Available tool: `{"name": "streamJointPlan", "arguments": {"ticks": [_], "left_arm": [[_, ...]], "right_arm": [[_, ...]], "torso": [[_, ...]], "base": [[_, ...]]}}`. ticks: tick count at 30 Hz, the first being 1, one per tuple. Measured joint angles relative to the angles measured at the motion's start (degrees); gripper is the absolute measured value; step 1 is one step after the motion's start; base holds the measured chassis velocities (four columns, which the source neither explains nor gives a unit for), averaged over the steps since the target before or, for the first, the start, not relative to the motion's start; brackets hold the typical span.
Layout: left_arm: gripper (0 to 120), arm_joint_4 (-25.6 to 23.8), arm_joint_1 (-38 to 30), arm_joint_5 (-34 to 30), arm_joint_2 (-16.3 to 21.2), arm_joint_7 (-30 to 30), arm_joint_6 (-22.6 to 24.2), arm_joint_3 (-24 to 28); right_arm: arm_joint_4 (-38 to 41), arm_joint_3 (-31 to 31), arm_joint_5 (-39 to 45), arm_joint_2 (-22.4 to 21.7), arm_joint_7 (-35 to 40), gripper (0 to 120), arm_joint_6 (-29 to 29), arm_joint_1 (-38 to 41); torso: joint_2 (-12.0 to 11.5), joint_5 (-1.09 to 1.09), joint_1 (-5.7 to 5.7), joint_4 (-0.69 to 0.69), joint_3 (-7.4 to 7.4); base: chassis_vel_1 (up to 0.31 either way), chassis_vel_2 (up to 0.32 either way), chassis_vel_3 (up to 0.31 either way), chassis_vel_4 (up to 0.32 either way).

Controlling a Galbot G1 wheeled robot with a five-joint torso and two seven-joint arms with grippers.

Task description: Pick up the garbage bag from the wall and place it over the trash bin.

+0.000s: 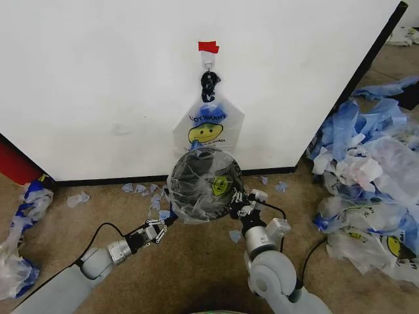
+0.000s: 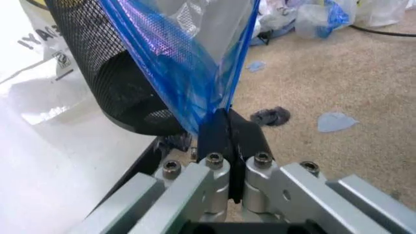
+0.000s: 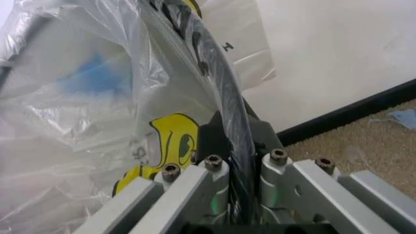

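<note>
A black mesh trash bin (image 1: 203, 183) is held above the carpet in front of the white wall (image 1: 98, 78), a garbage bag (image 1: 219, 190) draped over it. The left gripper (image 1: 159, 227) is clamped on the bag's blue handle; the right gripper (image 1: 237, 201) pinches bag and rim together. Another bag (image 1: 208, 127) hangs from the hook (image 1: 208, 62). Uneven pulling could tear the thin film or tip the bin.

A clear bag (image 1: 211, 186) covers the black bin (image 1: 196, 171) held above the floor, close to the white wall (image 1: 98, 78).
</note>
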Motion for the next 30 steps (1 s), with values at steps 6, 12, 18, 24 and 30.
{"name": "streamJointPlan", "arguments": {"ticks": [6, 12, 18, 24, 30], "left_arm": [[3, -0.35, 0.18, 0.0, 0.72, 0.78, 0.08, -0.52], [25, -0.39, 0.34, 0.93, 1.63, 2.73, -0.15, -0.84], [45, -0.01, 1.04, 2.02, 2.02, 4.07, -0.5, -1.07], [66, 1.03, 0.42, 2.96, 2.81, 4.75, -0.5, -1.69], [91, 3.57, -0.15, 4.79, 4.94, -3.75, 3.41, -3.6]], "right_arm": [[-0.28, -0.02, -0.21, 0.23, -0.01, 1, 0.07, 0.48], [-0.52, -0.06, -0.29, 0.44, 0.0, 1, 0.1, 0.9], [-0.68, 0.12, -0.37, 0.45, -0.08, 1, 0.2, 0.86], [-0.88, 0.19, -0.56, 0.51, -0.36, 1, 0.44, 0.86], [-1.3, 0.36, -1.13, 0.33, -0.6, 1, 0.59, 0.8]], "torso": [[0.0, 0.01, 0.0, -0.01, 0.0], [0.0, -0.03, 0.0, -0.01, 0.0], [0.0, -0.01, 0.0, 0.01, 0.0], [0.0, 0.0, 0.0, 0.0, 0.0], [0.0, 0.0, 0.0, 0.0, 0.0]], "base": [[0.0, 0.0, 0.0, 0.0], [0.0, 0.0, 0.0, 0.0], [0.0, 0.0, 0.0, 0.0], [0.0, 0.0, 0.0, 0.0], [0.0, 0.0, 0.0, 0.0]]}}
